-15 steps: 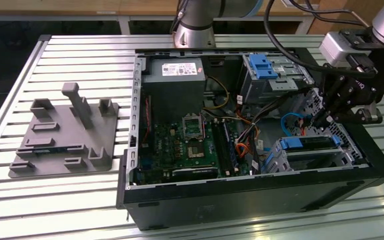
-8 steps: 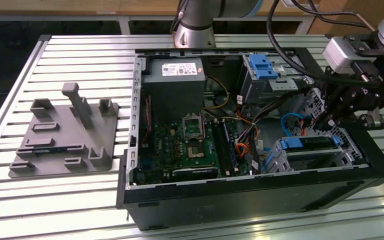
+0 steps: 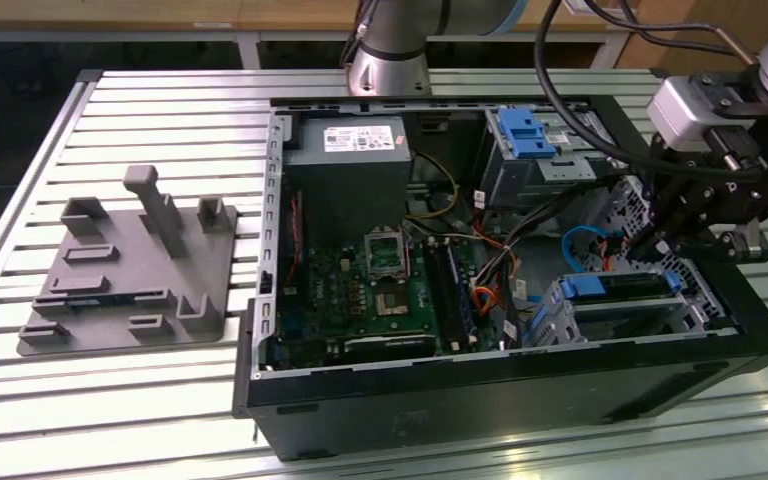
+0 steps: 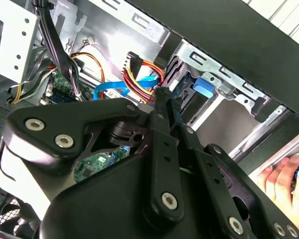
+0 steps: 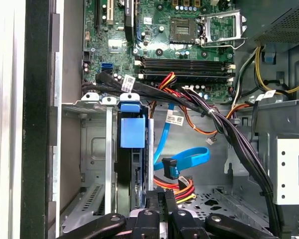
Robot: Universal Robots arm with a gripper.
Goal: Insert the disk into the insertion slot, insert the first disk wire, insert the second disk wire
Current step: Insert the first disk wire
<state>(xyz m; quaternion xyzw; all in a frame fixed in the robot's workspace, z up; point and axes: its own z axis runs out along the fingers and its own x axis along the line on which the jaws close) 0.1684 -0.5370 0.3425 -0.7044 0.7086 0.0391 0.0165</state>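
Gripper (image 3: pixel 662 238) is hanging inside the open computer case (image 3: pixel 491 385), at the exterior view's right. Its fingers (image 5: pixel 153 201) are lying close together, with a thin gap between the tips. Disk (image 3: pixel 620 285) is sitting in the insertion slot (image 3: pixel 558 322), its blue carrier tab (image 5: pixel 132 128) showing at the bay's mouth. Blue data cable (image 5: pixel 188 158) and red-and-yellow power wires (image 5: pixel 183 187) are lying just beside the fingertips, the blue cable's connector hanging apart from the disk. Hand (image 4: pixel 283 178) is showing beyond the case's outer edge. Grey fixture (image 3: pixel 128 272) is lying on the slatted table (image 3: pixel 157 100), well apart from the case.
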